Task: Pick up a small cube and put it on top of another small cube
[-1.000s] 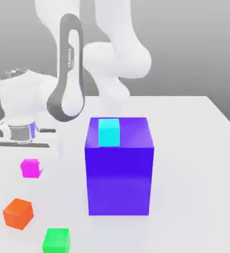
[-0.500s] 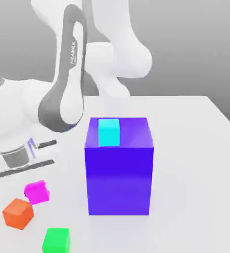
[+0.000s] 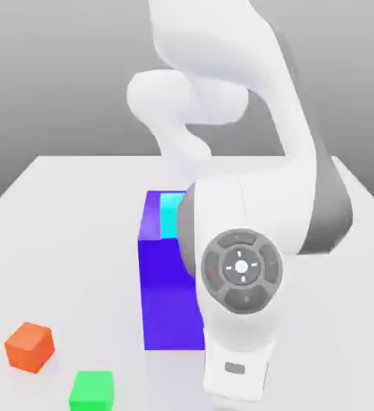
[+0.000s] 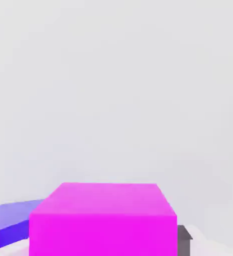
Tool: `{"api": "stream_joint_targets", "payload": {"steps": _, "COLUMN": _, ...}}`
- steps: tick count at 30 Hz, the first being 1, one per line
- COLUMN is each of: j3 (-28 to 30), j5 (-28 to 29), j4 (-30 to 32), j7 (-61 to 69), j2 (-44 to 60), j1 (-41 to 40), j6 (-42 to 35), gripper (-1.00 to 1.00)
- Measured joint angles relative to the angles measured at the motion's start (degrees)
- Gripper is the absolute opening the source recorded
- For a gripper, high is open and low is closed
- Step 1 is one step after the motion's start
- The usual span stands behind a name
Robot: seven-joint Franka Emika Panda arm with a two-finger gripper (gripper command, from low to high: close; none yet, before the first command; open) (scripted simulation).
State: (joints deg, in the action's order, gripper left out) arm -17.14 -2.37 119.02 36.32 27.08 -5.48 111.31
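Pinching the small magenta-pink cube (image 4: pixel 103 232) between its fingers, the Panda's two-finger gripper (image 4: pixel 106 245) had the task's cube right at its grasp, a dark part of one finger (image 4: pixel 184 242) showing just beside it. From the exterior view, the blue-violet block (image 3: pixel 170 293), with the cyan cube (image 3: pixel 169 215) on top, stood behind the gripper, while the orange cube (image 3: pixel 30 347) and green cube (image 3: pixel 92 391) lay to the gripper's side at the exterior view's left.
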Motion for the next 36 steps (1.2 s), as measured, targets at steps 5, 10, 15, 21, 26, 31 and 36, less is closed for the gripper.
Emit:
{"api": "stream_joint_targets", "payload": {"steps": 5, "j3": -1.6, "j5": 3.7, "j4": 0.5, "j7": 14.4, "j2": 0.1, "j1": -2.1, "j6": 0.9, "gripper": -1.00}}
{"api": "stream_joint_targets", "payload": {"steps": 10, "j3": -0.5, "j5": 5.8, "j4": 3.6, "j7": 24.6, "j2": -1.7, "j1": -6.8, "j6": 6.9, "gripper": -1.00}}
{"api": "stream_joint_targets", "payload": {"steps": 15, "j3": 0.8, "j5": 7.2, "j4": 7.0, "j7": 34.4, "j2": -4.0, "j1": -11.6, "j6": 13.9, "gripper": -1.00}}
{"api": "stream_joint_targets", "payload": {"steps": 21, "j3": 2.3, "j5": 8.2, "j4": 10.9, "j7": 46.0, "j2": -7.4, "j1": -17.8, "j6": 23.3, "gripper": -1.00}}
{"api": "stream_joint_targets", "payload": {"steps": 26, "j3": 3.3, "j5": 8.1, "j4": 14.6, "j7": 55.1, "j2": -11.9, "j1": -22.7, "j6": 31.7, "gripper": -1.00}}
{"api": "stream_joint_targets", "payload": {"steps": 31, "j3": 5.2, "j5": 10.4, "j4": 16.5, "j7": 56.2, "j2": -9.1, "j1": -22.6, "j6": 41.4, "gripper": -1.00}}
{"api": "stream_joint_targets", "payload": {"steps": 36, "j3": 5.8, "j5": 11.2, "j4": 16.4, "j7": 55.7, "j2": -7.5, "j1": -22.2, "j6": 42.9, "gripper": 1.00}}
